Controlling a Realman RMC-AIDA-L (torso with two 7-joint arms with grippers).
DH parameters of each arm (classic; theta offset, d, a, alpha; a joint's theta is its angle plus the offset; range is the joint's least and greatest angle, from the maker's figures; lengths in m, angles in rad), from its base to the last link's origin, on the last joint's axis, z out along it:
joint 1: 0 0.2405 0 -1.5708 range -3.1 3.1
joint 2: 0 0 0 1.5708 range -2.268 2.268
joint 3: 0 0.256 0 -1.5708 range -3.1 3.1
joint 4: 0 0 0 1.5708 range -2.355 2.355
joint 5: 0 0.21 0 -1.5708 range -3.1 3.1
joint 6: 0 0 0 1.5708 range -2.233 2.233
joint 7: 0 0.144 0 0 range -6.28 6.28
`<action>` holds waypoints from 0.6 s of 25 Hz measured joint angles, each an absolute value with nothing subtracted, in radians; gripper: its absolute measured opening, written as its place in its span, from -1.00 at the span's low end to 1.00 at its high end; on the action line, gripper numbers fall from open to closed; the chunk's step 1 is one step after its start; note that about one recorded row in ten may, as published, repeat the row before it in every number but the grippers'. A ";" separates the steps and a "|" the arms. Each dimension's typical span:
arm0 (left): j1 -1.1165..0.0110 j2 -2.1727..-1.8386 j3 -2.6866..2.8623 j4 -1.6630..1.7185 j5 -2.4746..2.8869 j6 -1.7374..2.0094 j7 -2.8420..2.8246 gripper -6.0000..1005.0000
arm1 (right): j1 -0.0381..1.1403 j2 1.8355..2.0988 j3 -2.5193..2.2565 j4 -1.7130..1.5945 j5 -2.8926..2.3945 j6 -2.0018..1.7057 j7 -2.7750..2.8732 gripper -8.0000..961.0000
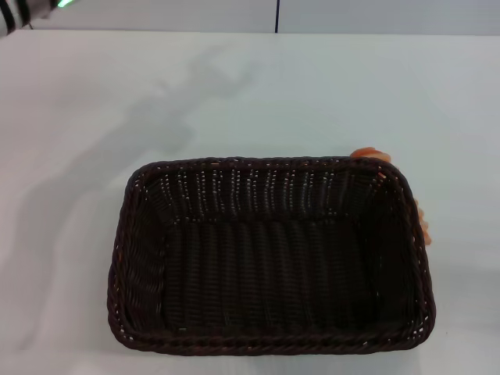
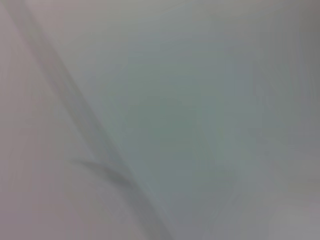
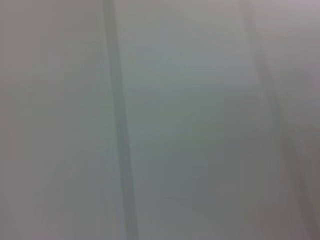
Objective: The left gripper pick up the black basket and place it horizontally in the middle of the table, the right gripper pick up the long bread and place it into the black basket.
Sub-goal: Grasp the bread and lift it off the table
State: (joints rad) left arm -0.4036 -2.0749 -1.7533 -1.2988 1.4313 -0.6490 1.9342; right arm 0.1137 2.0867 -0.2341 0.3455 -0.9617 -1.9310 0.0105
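The black basket (image 1: 266,163) stands on the white table (image 1: 312,86) in the head view, near the front, long side across, open side up and empty. The long bread (image 1: 369,154) lies outside it against the right end. Only orange-brown bits show past the far right corner and along the right rim; the rest is hidden behind the basket wall. A bit of my left arm with its green light (image 1: 64,3) shows at the far left corner. Neither gripper's fingers are in view. Both wrist views show only a blurred pale surface with faint shadow lines.
The table's far edge runs along the top of the head view, with a dark vertical line (image 1: 277,16) on the wall behind it. Soft shadows fall on the table left of and behind the basket.
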 joint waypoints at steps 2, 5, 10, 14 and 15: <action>-0.358 -2.078 -1.691 -1.295 1.211 -0.473 2.166 0.45 | 0.134 2.087 -0.302 0.348 -0.962 -1.921 -0.011 0.75; -0.326 -2.079 -1.681 -1.259 0.983 -0.350 2.415 0.45 | 0.165 2.086 -0.395 0.352 -0.962 -1.896 -0.021 0.75; -0.303 -2.078 -1.742 -1.216 0.867 -0.394 2.517 0.45 | 0.203 2.087 -0.458 0.361 -0.962 -1.845 -0.023 0.75; -0.305 -2.077 -1.809 -1.170 0.817 -0.498 2.531 0.45 | 0.207 2.086 -0.464 0.364 -0.962 -1.842 -0.023 0.75; -0.306 -2.077 -1.812 -1.170 0.817 -0.493 2.534 0.45 | 0.207 2.086 -0.464 0.364 -0.962 -1.842 -0.023 0.75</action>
State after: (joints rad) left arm -0.3061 -2.0769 -1.8116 -1.1703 0.8174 -0.4932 2.5338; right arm 0.2070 2.0865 -0.4644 0.3637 -0.9617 -1.8424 -0.0231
